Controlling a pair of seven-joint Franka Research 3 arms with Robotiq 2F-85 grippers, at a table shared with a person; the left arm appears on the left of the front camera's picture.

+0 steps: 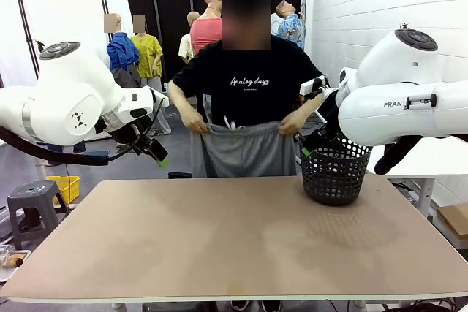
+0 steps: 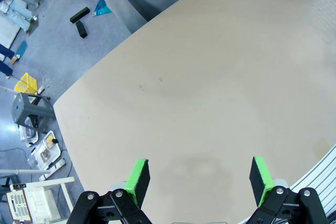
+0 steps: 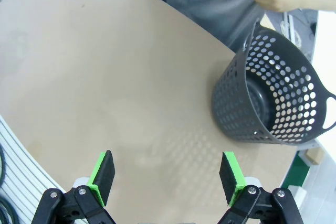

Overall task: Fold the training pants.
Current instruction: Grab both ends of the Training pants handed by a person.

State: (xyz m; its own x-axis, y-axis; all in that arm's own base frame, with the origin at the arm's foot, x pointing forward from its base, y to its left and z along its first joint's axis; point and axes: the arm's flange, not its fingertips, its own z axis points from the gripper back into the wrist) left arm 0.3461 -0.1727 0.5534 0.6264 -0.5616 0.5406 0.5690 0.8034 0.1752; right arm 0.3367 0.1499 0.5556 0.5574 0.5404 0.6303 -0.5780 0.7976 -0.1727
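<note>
Ideally the pants (image 1: pixel 245 150), held up by a person (image 1: pixel 245 82) at the far edge, get laid flat first; left gripper (image 2: pixel 199 174) and right gripper (image 3: pixel 168 174) hover, jaws apart.

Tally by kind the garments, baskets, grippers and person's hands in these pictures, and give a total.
Training pants: 1
Black mesh basket: 1
Grippers: 2, the left gripper and the right gripper, both open
Person's hands: 2, the hand at picture left and the hand at picture right, both on the waistband
Total: 6
</note>
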